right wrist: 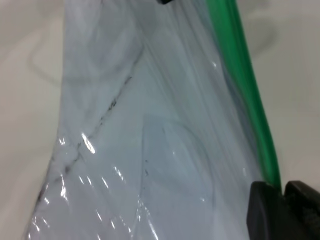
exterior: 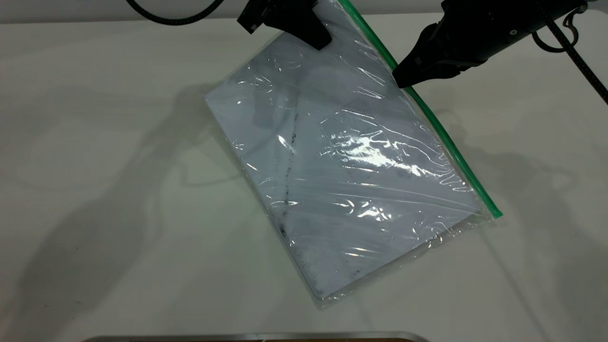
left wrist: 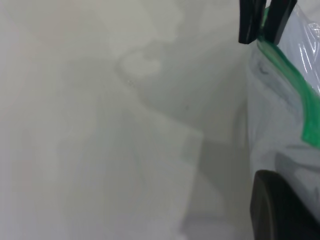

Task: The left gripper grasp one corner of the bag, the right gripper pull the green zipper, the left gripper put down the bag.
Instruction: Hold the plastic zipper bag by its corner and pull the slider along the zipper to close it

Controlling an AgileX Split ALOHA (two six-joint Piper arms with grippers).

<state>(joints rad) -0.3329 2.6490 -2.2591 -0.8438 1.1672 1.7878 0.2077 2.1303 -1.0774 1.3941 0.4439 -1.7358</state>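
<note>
Zipper-pulling was in hand: the bag (exterior: 346, 161) was pinched by the left gripper (exterior: 304, 26) at upper centre, the green zipper (exterior: 427, 111) by the right gripper (exterior: 403, 78); steady sliding was judged next.

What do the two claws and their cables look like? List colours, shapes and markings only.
The left claw is all black, with blocky angular housing tapering to a blunt tip; a thick black braided cable loops behind it. The right claw is also black, a faceted wedge narrowing to a point, with a small round screw on its side and a thinner black braided cable trailing off.
</note>
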